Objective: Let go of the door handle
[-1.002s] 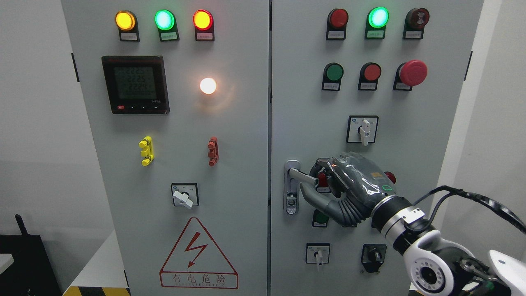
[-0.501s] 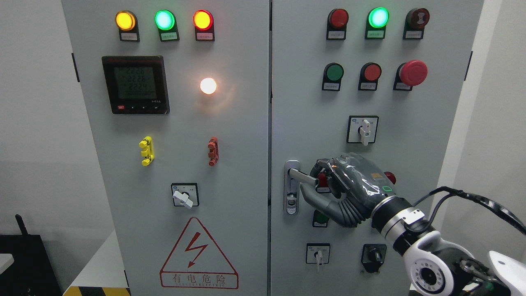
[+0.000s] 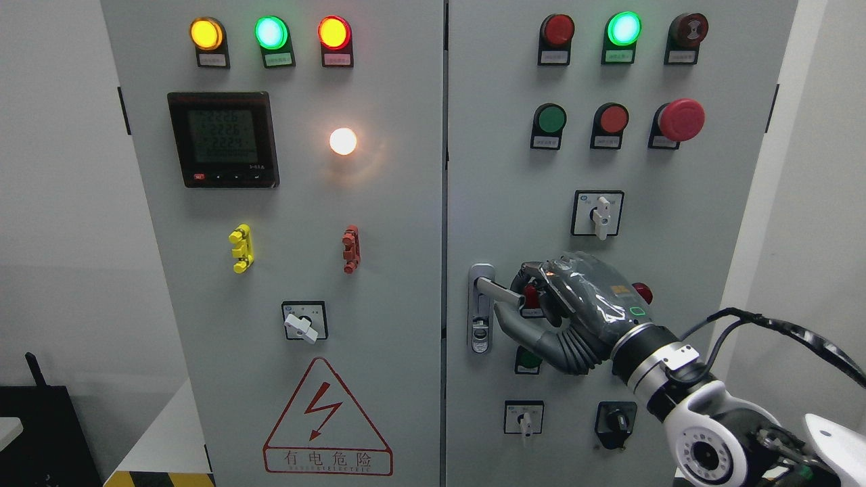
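Note:
A silver lever door handle [image 3: 498, 289] sticks out to the right from its lock plate [image 3: 480, 310] on the left edge of the right cabinet door [image 3: 514, 203]. My right hand [image 3: 541, 304], dark grey, is curled around the outer end of the lever, thumb beneath and fingers [image 3: 534, 276] over the top. Its arm comes in from the lower right. The door lies flush with the left door. My left hand does not show.
The right door carries lamps, push buttons, a red mushroom stop button [image 3: 680, 120] and rotary switches [image 3: 597, 213]. The left door [image 3: 304, 203] has a meter [image 3: 223, 140], lamps and a warning triangle [image 3: 327, 419]. A black cable [image 3: 778, 328] loops over my right forearm.

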